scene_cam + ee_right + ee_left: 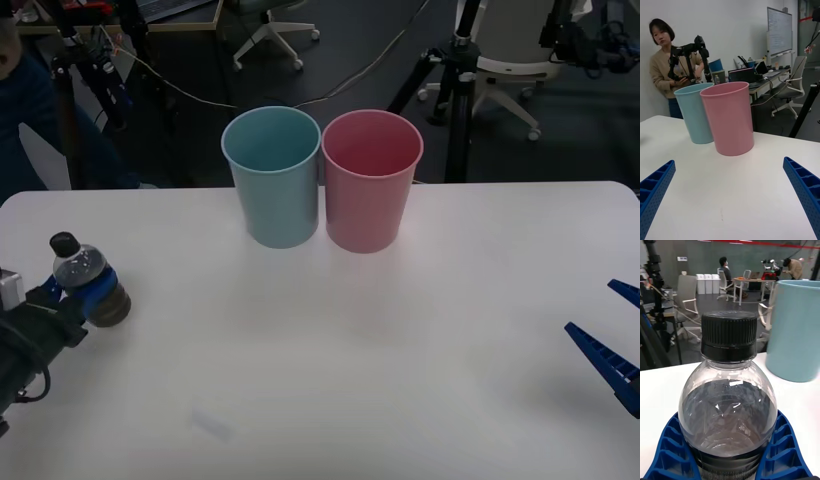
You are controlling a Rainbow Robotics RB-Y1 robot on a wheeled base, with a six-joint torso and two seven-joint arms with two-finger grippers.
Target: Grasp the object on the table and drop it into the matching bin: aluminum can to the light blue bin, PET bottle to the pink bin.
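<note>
PET bottle (85, 282) sits pinched in the left gripper (82, 297) at the table's (330, 360) near left edge; left wrist view shows both blue fingers (668, 450) hugging its body. Right gripper (612, 335) is spread wide; its wrist view faces the pink bin (729, 117), with the light blue bin (695, 111) touching it.

The blue fingers (673, 450) of the left claw (82, 293) hide the PET bottle's (88, 280) middle, its base runs off the left wrist view's lower edge, and the right claw (612, 340) is cut by the front view's right edge.
</note>
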